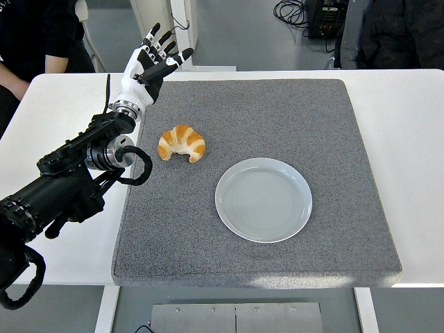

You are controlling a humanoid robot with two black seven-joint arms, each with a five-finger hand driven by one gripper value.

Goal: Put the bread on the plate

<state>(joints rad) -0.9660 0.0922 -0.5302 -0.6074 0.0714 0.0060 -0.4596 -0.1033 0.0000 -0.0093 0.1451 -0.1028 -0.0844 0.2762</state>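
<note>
Left hand [154, 59] up over the far left corner of the grey mat [333, 243], fingers fanned wide, gripping nothing. Below and slightly right of the hand, croissant-shaped bread [182, 143] lying on the mat, well apart from it. Further right and nearer, pale plate [263, 199] bare on the same surface.

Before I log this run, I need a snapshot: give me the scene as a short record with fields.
bread: croissant lying on the grey mat, left of centre
plate: pale plate, nothing on it, right of and nearer than the croissant
left robot hand: fingers spread, holding nothing, raised beyond the croissant near the mat's far left corner
right robot hand: not in view
task state: croissant not yet on plate
</note>
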